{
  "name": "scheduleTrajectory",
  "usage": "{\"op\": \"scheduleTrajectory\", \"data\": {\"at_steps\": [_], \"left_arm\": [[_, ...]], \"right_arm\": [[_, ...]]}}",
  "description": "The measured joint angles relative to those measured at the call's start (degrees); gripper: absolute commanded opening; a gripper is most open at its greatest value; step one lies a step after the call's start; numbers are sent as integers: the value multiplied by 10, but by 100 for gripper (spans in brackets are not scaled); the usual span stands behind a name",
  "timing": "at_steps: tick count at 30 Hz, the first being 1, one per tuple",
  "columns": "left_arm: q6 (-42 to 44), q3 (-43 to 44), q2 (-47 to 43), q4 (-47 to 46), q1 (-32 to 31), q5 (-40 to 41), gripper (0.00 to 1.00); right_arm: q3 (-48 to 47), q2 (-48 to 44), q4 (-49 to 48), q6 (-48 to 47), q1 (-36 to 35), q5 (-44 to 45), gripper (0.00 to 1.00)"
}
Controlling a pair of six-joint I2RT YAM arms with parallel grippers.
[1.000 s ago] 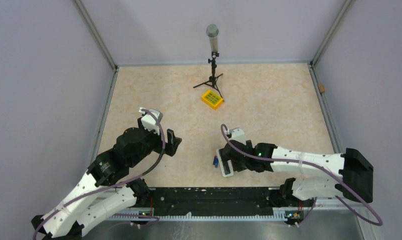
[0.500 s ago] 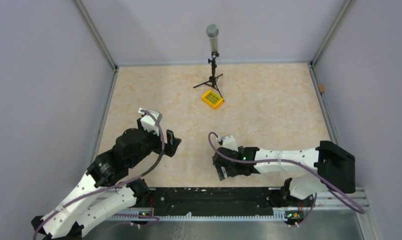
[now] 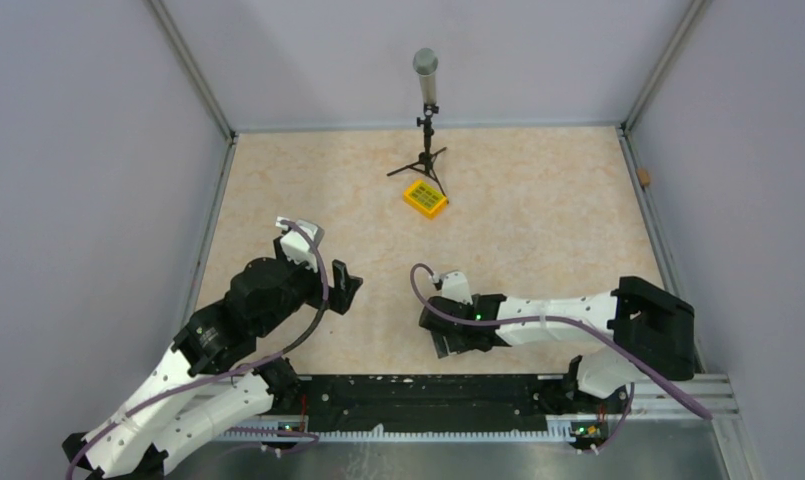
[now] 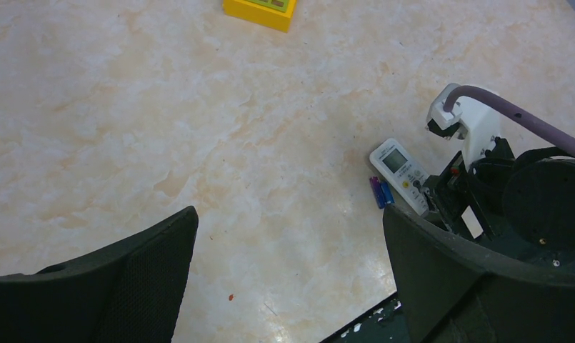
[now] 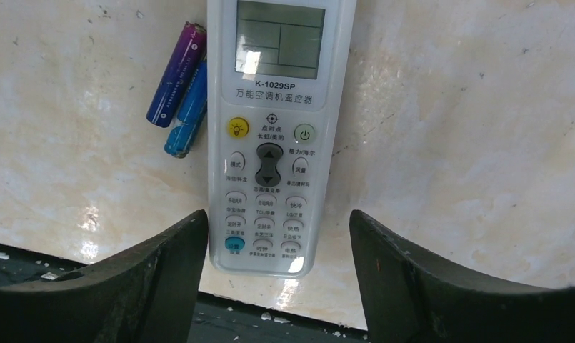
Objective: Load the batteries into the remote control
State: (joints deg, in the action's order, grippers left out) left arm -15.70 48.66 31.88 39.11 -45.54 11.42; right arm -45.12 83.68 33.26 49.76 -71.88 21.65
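The remote control (image 5: 273,136) lies face up on the table, screen end away from my right gripper (image 5: 277,220). That gripper is open, and its fingers straddle the remote's button end without gripping it. Two batteries (image 5: 181,89) lie side by side, touching the remote's left edge by the screen. The left wrist view shows the remote (image 4: 402,171) and batteries (image 4: 380,191) just in front of the right arm. In the top view the right gripper (image 3: 445,338) covers them. My left gripper (image 3: 346,287) is open and empty, hovering to the left, and shows open in its own view (image 4: 290,214).
A yellow square box with green keys (image 3: 425,198) lies at mid-back, also seen in the left wrist view (image 4: 261,7). A microphone on a small tripod (image 3: 426,120) stands behind it. A black rail (image 3: 428,400) runs along the table's near edge.
My right arm has lowered over the remote and batteries, now covering them in the top view. The left arm has not moved.
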Motion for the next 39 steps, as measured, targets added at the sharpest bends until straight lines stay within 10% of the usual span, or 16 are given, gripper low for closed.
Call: {"op": "scheduleTrajectory", "data": {"at_steps": [6,14,39], "left_arm": [[0,0,0,0,0,0,99],[-25,0,0,0,0,-5,99],[-192,-105,66,-208,65,-224,99]], "right_arm": [[0,22,-5,3,0,6,55],[-1,23,-11,4,0,8,0],[97,-220,-113,-52,52,-79,0]]}}
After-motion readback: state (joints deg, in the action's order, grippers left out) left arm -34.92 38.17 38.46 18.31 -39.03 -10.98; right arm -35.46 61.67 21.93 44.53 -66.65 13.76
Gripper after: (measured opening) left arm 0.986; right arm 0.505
